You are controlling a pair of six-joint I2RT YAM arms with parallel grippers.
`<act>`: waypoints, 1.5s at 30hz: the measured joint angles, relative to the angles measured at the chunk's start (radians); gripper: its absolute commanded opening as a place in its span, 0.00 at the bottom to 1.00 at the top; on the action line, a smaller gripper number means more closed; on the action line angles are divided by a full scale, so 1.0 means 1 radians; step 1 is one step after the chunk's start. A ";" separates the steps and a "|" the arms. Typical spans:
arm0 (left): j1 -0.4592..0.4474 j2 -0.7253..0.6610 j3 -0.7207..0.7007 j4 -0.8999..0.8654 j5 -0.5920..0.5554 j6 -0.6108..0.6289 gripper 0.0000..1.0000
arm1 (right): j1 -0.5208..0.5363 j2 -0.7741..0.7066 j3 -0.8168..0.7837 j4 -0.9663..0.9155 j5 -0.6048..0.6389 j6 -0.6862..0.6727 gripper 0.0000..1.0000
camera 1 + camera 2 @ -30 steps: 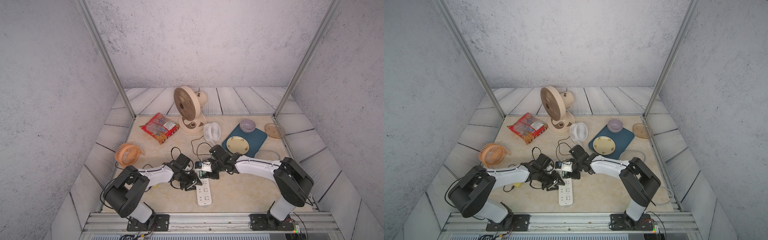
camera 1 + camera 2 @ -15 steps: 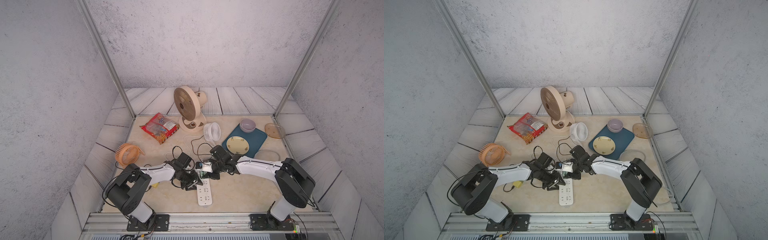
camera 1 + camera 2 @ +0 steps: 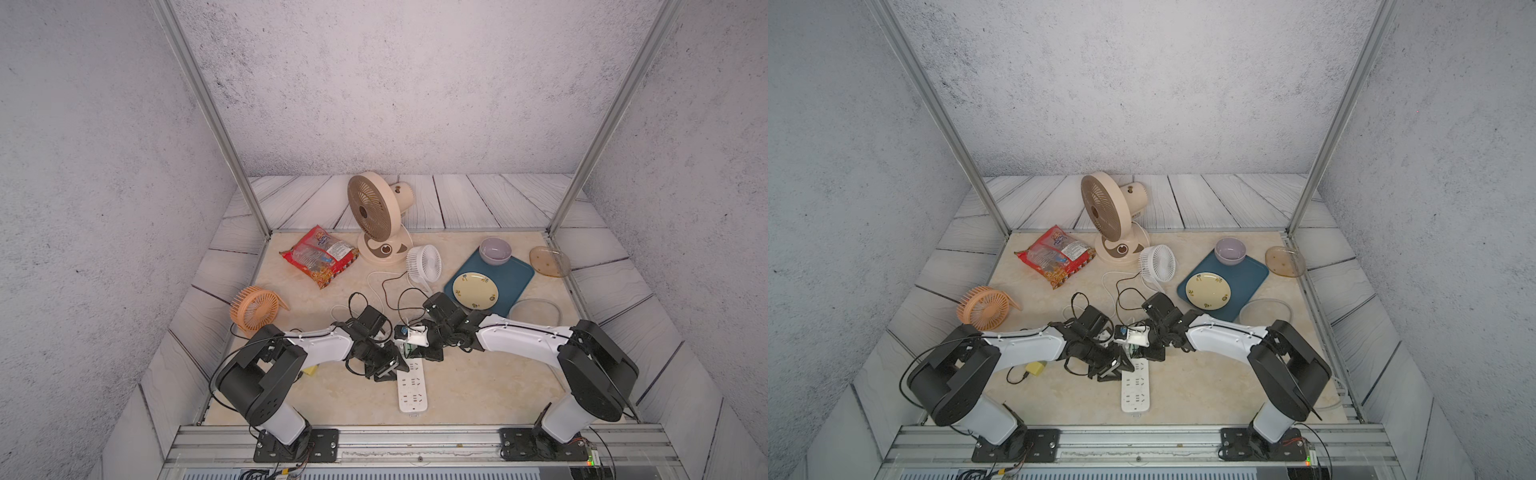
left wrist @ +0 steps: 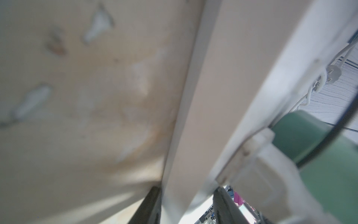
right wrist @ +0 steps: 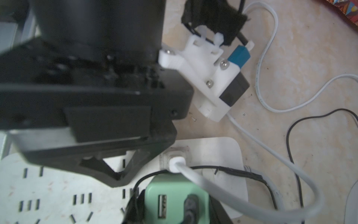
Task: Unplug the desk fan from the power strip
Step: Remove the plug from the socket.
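Right, the power strip [image 3: 412, 388] lies flat on the table [image 3: 478, 390], with both grippers at its far end. A green adapter [image 5: 174, 195] sits in a socket at that end, with a black cord [image 5: 239, 171] leaving it. A white plug [image 5: 175, 161] with a thick pale cord is just beside it, about as near the strip's end.

The right gripper [image 3: 429, 352] is clenched on the green adapter; the right wrist view shows a black finger on either side of it. The left gripper [image 3: 390, 368] sits at the strip's opposite long side and clamps the strip by that edge. In the left wrist view its fingers [image 4: 150, 205] flank the white bar.

The desk fan [image 3: 374, 216] stands upright, well beyond the strip's far end. I can't trace which cord reaches it, since the cords tangle just past the strip.

My read: we're at the pull step, grip made and the adapter looks seated. The next move needs the right gripper to lift straight, square to the strip's face, while the left pins the strip down. A sideways pull could bind the pins or snag the white plug's cord beside the adapter.
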 measured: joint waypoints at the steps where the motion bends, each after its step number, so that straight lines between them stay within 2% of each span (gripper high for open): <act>1: 0.000 0.001 0.000 0.000 0.002 -0.001 0.47 | 0.000 -0.003 -0.002 0.000 0.002 0.000 0.18; 8: -0.003 0.001 0.000 0.002 0.003 -0.003 0.43 | -0.001 -0.013 -0.014 0.004 0.010 0.018 0.17; 25: -0.020 0.013 0.000 0.031 0.017 -0.027 0.42 | -0.014 -0.071 -0.092 0.057 0.008 0.046 0.14; 39: -0.021 0.013 0.000 0.032 0.018 -0.030 0.42 | -0.019 -0.075 -0.098 0.061 -0.001 0.070 0.12; 45: -0.024 0.013 0.000 0.034 0.016 -0.030 0.42 | -0.035 -0.077 -0.101 0.059 -0.021 0.083 0.07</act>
